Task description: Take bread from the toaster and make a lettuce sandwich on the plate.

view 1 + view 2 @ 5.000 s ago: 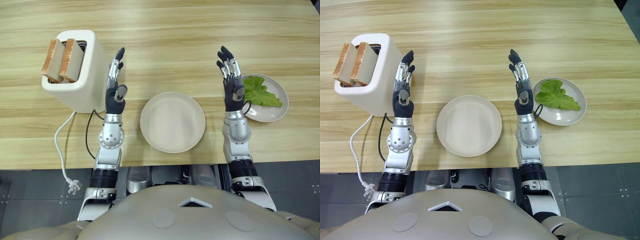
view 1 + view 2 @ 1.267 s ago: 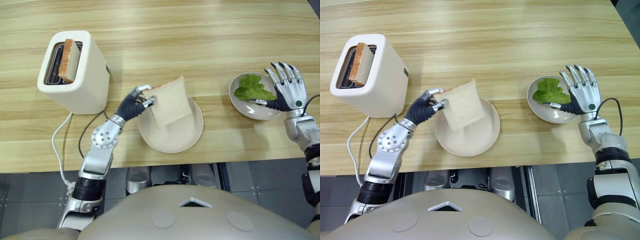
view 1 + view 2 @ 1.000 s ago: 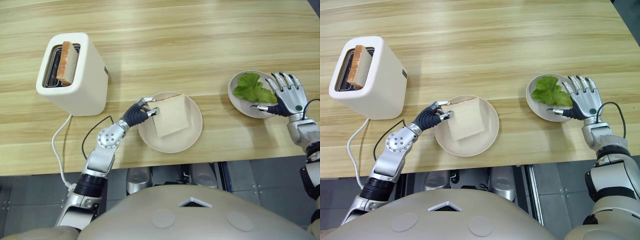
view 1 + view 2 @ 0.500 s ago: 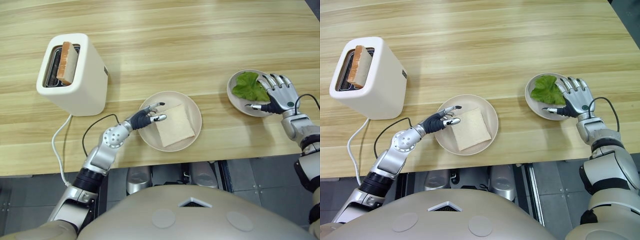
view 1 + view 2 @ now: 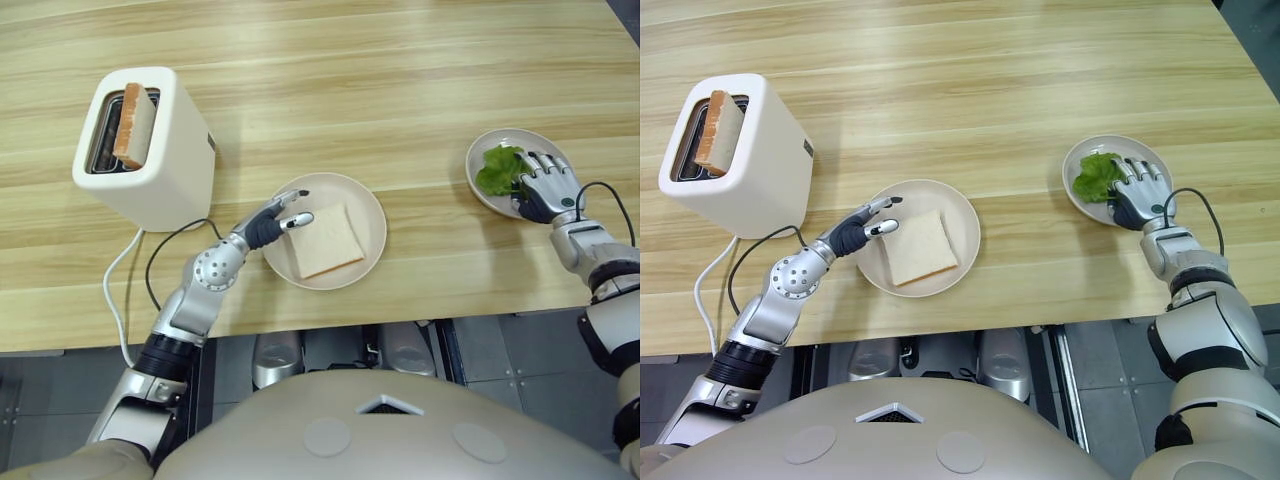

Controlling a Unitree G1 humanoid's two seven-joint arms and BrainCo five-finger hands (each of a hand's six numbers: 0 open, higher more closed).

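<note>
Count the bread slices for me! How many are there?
2. One slice lies flat on the middle plate, beside the left hand. The other slice stands in the toaster at left. The toaster's second slot looks empty, but its depths are hidden.

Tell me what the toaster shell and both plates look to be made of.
Toaster: cream shell, smooth and matte with rounded corners, likely plastic or painted metal. Plate under the bread: beige, matte, probably ceramic or melamine. Small plate with the lettuce: paler, faint gloss on the rim, likely glazed ceramic.
</note>
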